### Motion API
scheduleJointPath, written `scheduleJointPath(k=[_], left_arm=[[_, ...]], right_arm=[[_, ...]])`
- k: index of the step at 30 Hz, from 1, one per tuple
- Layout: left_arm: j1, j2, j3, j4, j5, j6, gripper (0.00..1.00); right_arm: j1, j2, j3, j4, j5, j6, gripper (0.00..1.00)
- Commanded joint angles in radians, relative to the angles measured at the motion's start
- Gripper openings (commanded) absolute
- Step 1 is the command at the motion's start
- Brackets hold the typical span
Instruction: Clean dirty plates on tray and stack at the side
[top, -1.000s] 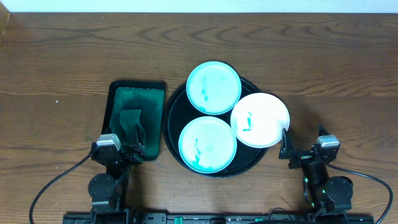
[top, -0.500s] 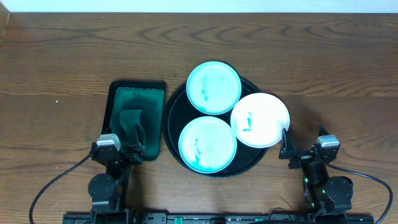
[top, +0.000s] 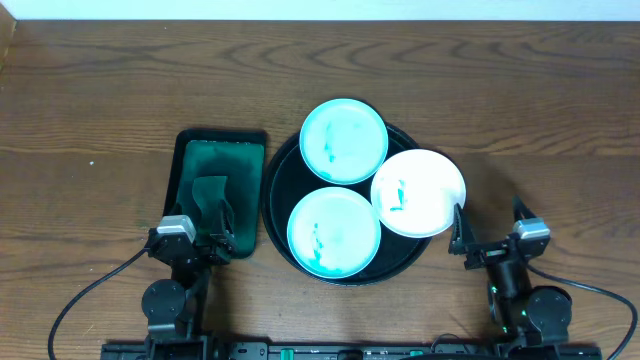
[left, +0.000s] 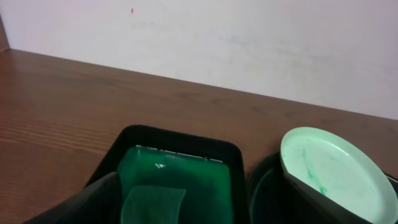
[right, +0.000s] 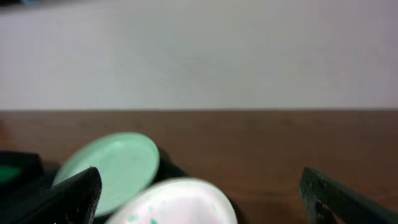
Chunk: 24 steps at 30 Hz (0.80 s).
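Tabletop (top: 100, 90) wood-grain, matt; plates (top: 343, 140) glossy white w/ teal smears; tray (top: 280, 186) black, smooth.

3 white plates (top: 344, 140), teal-smeared; black tray (top: 282, 177); brown wood-grain tabletop (top: 520, 90).

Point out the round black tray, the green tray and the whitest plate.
round black tray (top: 280, 185): overhead view, bare left floor
green tray (top: 220, 158): overhead view, upper floor
whitest plate (top: 425, 190): overhead view, centre

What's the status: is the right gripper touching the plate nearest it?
Cannot tell. Overhead, the right gripper overlaps the plate at its rim, height unclear; wrist view is blurred.
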Motion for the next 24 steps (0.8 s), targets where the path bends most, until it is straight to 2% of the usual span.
scheduleJointPath(k=[1, 5, 8, 16, 20, 23, 24], left_arm=[[-0.003, 0.020, 0.113, -0.022, 0.021, -0.007, 0.80], [-0.003, 0.156, 0.301, -0.147, 0.021, -0.007, 0.80], [-0.003, 0.348, 0.505, -0.311, 0.021, -0.007, 0.80], [-0.003, 0.839, 1.030, -0.746, 0.162, -0.007, 0.80], [-0.003, 0.982, 1.162, -0.893, 0.163, -0.006, 0.80], [-0.003, 1.013, 1.164, -0.926, 0.186, -0.007, 0.80], [-0.003, 1.015, 1.164, -0.937, 0.197, -0.006, 0.80]], right_arm=[[0.010, -0.005, 0.030, 0.023, -0.071, 0.019, 0.99], [0.009, 0.067, 0.183, -0.051, -0.087, 0.010, 0.99], [0.009, 0.211, 0.369, -0.164, -0.121, -0.045, 0.99], [0.009, 0.793, 0.998, -0.704, -0.268, -0.113, 0.99], [0.009, 1.043, 1.191, -0.827, -0.391, -0.086, 0.99], [0.009, 1.163, 1.211, -0.791, -0.539, -0.040, 0.99], [0.011, 1.185, 1.211, -0.784, -0.565, -0.031, 0.93]])
